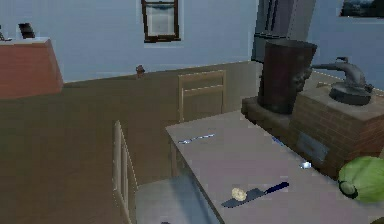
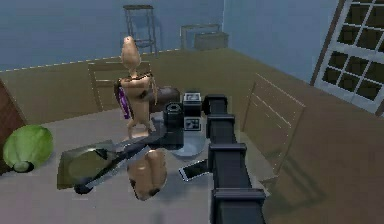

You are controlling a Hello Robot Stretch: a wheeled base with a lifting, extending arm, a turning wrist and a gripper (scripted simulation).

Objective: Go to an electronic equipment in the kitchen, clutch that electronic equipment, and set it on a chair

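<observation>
Two white squares (image 2: 191,100), marks unreadable, on arm (image 2: 228,165); hand (image 2: 152,118) near wooden figure (image 2: 135,78).

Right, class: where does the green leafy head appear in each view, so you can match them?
Forward view: the green leafy head sits at the right edge, low down.
Arm side view: the head sits at the left edge, below the middle.
Shared landmark: the grey table beside it.

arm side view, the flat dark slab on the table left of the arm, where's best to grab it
Probably across its long edges, coming down from above. The slab lies flat on the table, too thin to get under, with the arm right of it and a wooden figure left of it, so the top looks freest.
</observation>
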